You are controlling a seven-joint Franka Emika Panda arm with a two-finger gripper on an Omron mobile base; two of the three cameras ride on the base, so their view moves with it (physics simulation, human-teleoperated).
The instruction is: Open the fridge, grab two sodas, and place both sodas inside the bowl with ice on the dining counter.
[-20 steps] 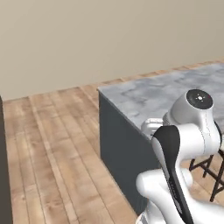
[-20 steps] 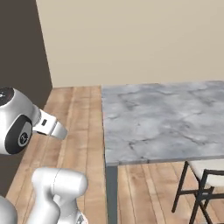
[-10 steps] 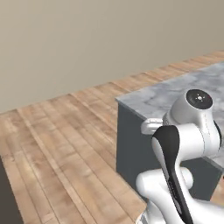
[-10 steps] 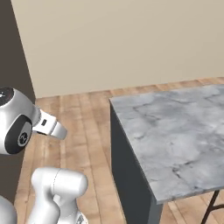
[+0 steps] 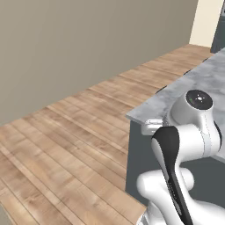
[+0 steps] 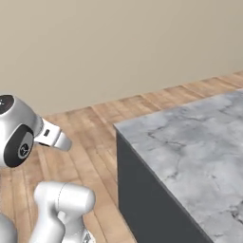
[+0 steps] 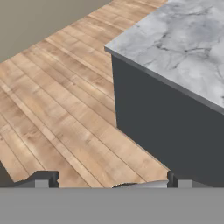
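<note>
The dining counter (image 5: pixel 197 83) is a light grey marble slab with darker veins on a dark grey base. Its near corner shows in the right base view (image 6: pixel 190 142) and in the hand view (image 7: pixel 183 39). My gripper (image 7: pixel 111 180) is open, its two dark fingertips (image 7: pixel 43 179) wide apart low in the hand view. It hangs over the wooden floor, short of the counter's corner, with nothing gripped between the tips. The arm is folded close to the base. The fridge, the sodas and the bowl are out of view.
Wooden plank floor (image 5: pixel 66 149) stretches left of the counter up to a plain beige wall (image 6: pixel 118 47). A dark grey block (image 5: pixel 219 26) stands at the far end of the room, beside a cream wall section.
The whole picture has swung, so the base has moved. The counter now sits further right and closer, the stool and the dark panel at the left have left the views. The arm keeps its pose.
</note>
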